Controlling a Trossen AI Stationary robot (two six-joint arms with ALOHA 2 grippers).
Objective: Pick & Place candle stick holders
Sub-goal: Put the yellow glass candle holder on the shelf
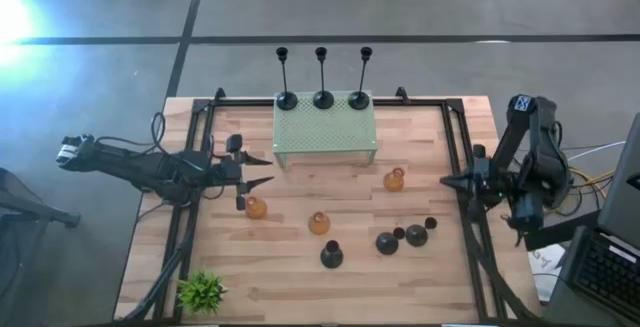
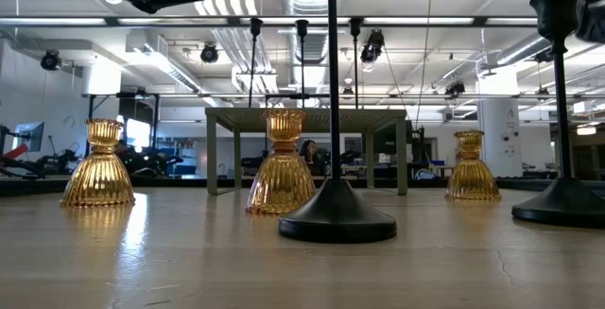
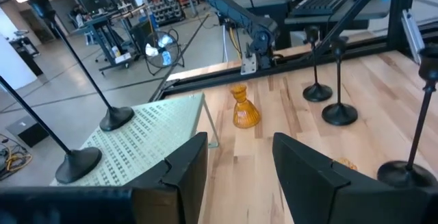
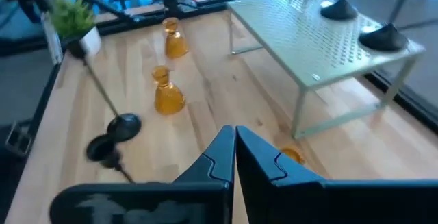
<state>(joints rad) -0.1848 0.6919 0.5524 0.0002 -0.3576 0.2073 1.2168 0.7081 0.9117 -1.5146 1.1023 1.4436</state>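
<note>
Three tall black holders (image 1: 323, 97) stand by their round bases on the mint-green stand (image 1: 325, 139). Three amber glass holders stand on the table (image 1: 256, 207) (image 1: 319, 223) (image 1: 394, 179); they also show in the low view (image 2: 282, 167). Three more black holders (image 1: 331, 255) (image 1: 387, 242) (image 1: 416, 234) stand at the near right, thin stems on round bases in the low view (image 2: 336, 216). My left gripper (image 1: 255, 171) is open and empty, just far of the left amber holder. My right gripper (image 1: 450, 180) is shut and empty at the table's right, right of the right amber holder (image 4: 293, 155).
A small green plant (image 1: 202, 290) stands at the near left corner. A black frame rail (image 1: 463, 147) runs along the table's edges. There is bare wood between the stand and the amber holders. My right arm shows far off in the left wrist view (image 3: 246, 25).
</note>
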